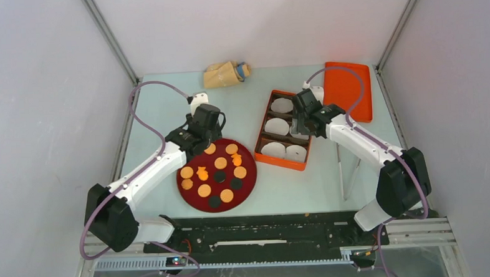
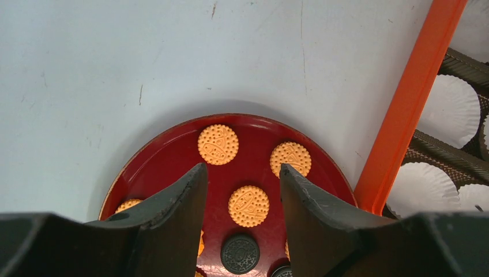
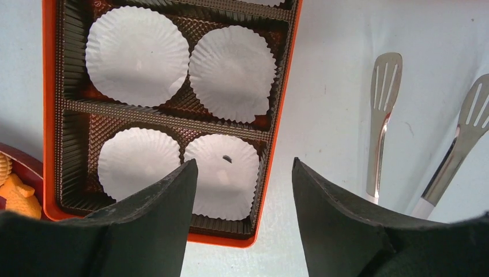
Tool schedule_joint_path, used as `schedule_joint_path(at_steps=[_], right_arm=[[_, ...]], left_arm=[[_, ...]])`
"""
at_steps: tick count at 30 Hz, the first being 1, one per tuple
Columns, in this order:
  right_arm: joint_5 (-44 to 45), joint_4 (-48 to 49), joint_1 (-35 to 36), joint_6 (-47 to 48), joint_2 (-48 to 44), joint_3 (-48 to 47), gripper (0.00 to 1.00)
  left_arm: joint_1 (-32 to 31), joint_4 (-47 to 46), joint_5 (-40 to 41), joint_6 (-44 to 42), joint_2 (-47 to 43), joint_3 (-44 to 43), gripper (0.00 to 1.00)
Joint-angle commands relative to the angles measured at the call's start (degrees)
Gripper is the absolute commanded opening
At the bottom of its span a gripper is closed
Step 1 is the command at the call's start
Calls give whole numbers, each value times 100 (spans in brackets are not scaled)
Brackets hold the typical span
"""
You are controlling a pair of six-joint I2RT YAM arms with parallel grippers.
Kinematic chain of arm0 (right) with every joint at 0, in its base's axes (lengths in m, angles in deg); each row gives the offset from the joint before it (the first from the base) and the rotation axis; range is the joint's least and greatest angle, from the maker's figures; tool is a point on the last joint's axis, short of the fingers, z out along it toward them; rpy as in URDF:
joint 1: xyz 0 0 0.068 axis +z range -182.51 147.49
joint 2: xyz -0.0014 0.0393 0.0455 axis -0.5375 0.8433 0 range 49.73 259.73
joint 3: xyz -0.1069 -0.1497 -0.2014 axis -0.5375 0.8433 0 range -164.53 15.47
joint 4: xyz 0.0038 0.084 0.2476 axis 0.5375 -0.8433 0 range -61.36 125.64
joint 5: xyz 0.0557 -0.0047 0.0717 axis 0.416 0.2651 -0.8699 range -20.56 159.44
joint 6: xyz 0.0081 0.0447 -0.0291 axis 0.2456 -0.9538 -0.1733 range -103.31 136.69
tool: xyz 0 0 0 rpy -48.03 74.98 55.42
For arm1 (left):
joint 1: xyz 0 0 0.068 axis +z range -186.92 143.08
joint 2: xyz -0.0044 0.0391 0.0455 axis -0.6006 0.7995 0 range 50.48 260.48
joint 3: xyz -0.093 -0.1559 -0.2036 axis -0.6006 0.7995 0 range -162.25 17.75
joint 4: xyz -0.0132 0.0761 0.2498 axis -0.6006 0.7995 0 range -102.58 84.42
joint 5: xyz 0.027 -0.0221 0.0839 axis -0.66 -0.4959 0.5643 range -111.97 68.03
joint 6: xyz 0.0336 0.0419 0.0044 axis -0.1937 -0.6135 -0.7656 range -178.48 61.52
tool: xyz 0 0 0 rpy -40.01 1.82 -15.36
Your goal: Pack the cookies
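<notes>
Clearly the left gripper [image 2: 242, 168], spread and empty, is nearer: a round cookie [image 2: 248, 206] lies below, between its tips. Right gripper [image 3: 242, 164] hangs spread over the orange tray [image 3: 51, 115]

Showing glossy red plate [image 2: 173, 156], matt embossed cookies [image 2: 218, 144], crimped white paper liners [image 3: 137, 56], polished metal tongs [image 3: 385, 86], smooth scuffed table [image 2: 115, 57].

Pale table [image 1: 264, 197] bearing red plate [image 1: 194, 202] at 8 o'clock, orange box [image 1: 280, 161] central, lid [image 1: 349, 90] at 2, tongs [image 1: 341, 172] at 4, bag [image 1: 225, 74] at 12.
</notes>
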Motion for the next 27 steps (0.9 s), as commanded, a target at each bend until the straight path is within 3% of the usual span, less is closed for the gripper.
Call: schedule_joint_path(at_steps=[1, 5, 8, 10, 14, 17, 20, 22, 23, 27], right_arm=[[212, -55, -7, -68, 52, 8, 70], [271, -57, -25, -39, 96, 39, 73], [90, 22, -165, -93, 129, 86, 85], [-169, 19, -323, -187, 176, 139, 86], [-297, 66, -478, -339, 25, 581, 79], [-465, 179, -550, -426, -234, 1041, 54], [-831, 313, -579, -508, -298, 1423, 28], [-1152, 411, -550, -600, -163, 1577, 5], [-1275, 451, -523, -635, -60, 1603, 0], [-1526, 654, -503, -721, 365, 1559, 0]], left_arm=[[-40, -55, 142, 38, -65, -303, 55], [-36, -14, 163, 40, -41, -350, 55], [-44, -4, 81, 122, -107, -373, 55], [-37, -52, 8, 165, -183, -310, 54], [-46, -76, -16, 148, -217, -199, 31], [-39, 37, 77, 145, -142, -219, 2], [-40, -10, 81, 151, -83, -145, 0], [-39, -74, 34, 147, -15, -133, 0], [-44, -74, 10, 136, 16, -162, 0], [-45, -13, -53, 126, 21, -232, 0]])
